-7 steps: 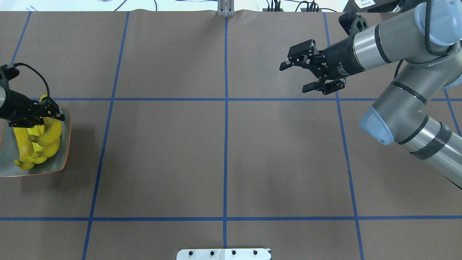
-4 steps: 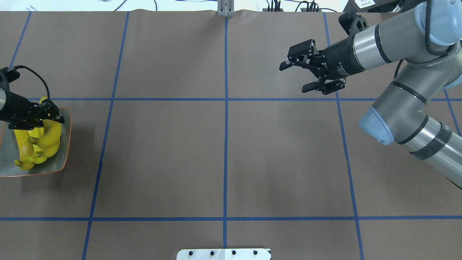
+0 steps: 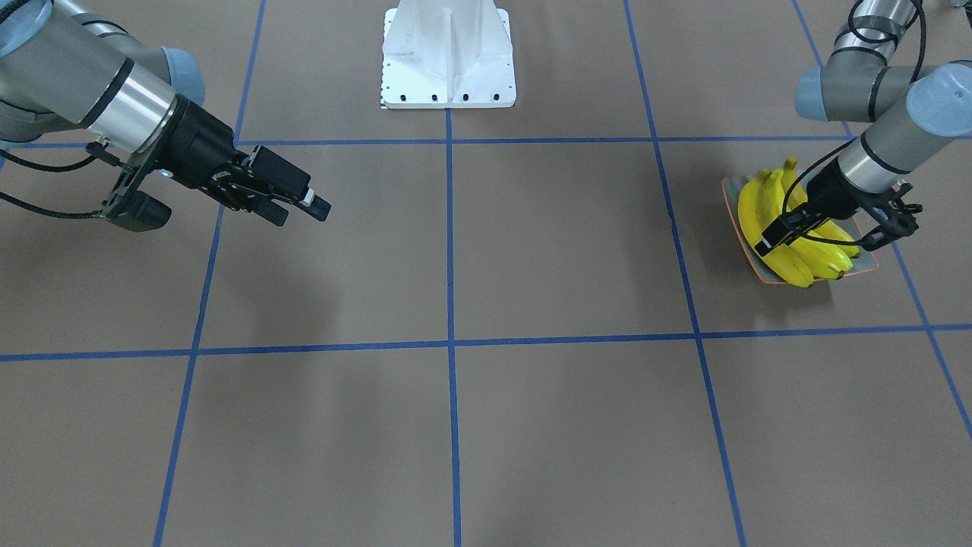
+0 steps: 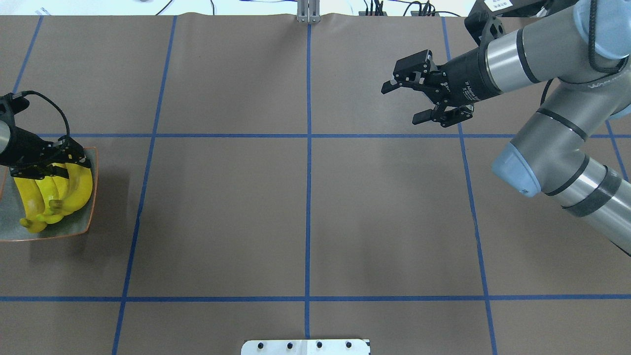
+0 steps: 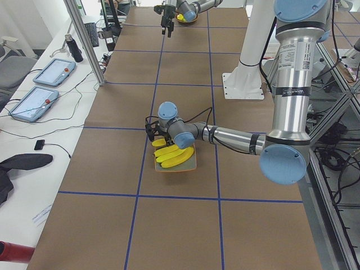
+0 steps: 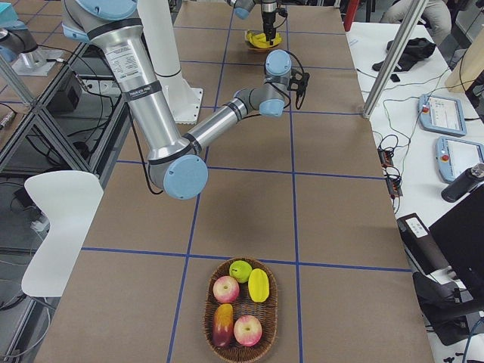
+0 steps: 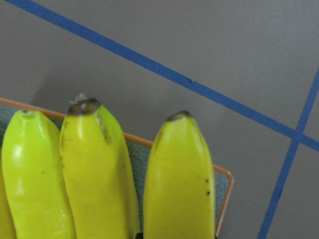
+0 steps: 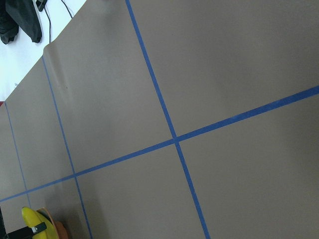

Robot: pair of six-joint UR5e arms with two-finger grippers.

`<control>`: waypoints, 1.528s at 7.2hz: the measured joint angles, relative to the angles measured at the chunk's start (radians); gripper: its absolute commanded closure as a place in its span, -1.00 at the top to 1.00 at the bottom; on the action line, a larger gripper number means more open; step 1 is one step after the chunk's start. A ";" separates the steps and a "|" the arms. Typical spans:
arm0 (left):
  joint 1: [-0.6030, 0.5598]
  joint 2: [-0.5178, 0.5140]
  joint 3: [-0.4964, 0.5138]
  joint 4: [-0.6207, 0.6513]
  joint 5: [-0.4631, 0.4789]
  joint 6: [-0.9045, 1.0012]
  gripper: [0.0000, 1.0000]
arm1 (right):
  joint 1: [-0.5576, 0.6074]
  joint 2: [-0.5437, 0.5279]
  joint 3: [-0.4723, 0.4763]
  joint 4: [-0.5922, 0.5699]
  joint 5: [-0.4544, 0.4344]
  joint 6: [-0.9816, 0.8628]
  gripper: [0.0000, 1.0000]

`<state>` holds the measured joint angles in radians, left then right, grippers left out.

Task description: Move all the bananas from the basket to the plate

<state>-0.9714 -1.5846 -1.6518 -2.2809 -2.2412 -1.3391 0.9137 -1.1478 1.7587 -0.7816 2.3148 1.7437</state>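
Note:
Several yellow bananas (image 4: 54,197) lie side by side on the grey-green plate (image 4: 74,227) at the table's far left. They also show in the front view (image 3: 797,258) and the left wrist view (image 7: 99,174). My left gripper (image 4: 52,166) hangs low over the bananas' far ends. It is open, with its fingers spread to either side of one banana (image 3: 831,232). My right gripper (image 4: 402,103) is open and empty above the table at the far right. The basket (image 6: 240,310) shows only in the exterior right view and holds no banana.
The basket holds apples, a green pear and other fruit. The white robot base (image 3: 448,53) stands at the middle of the near edge. Blue tape lines cross the brown table. The plate sits at the overhead view's left edge.
The banana that stood tilted under my left gripper has come down and lies flat beside the others. My left gripper has opened slightly. My right gripper has risen slightly.

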 measured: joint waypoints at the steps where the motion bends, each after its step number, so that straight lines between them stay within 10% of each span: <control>1: 0.000 0.001 -0.003 0.000 -0.001 0.001 0.98 | 0.003 0.000 0.004 -0.002 0.001 0.001 1.00; 6: -0.168 0.074 -0.115 -0.003 -0.015 0.270 0.98 | 0.136 -0.109 0.022 -0.002 0.004 -0.107 1.00; 11: -0.354 0.168 -0.045 0.007 -0.013 0.934 0.98 | 0.373 -0.525 0.009 -0.049 0.006 -0.831 1.00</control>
<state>-1.3252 -1.4170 -1.6967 -2.2738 -2.2541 -0.4055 1.2865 -1.6724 1.7672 -0.8303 2.3211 0.9125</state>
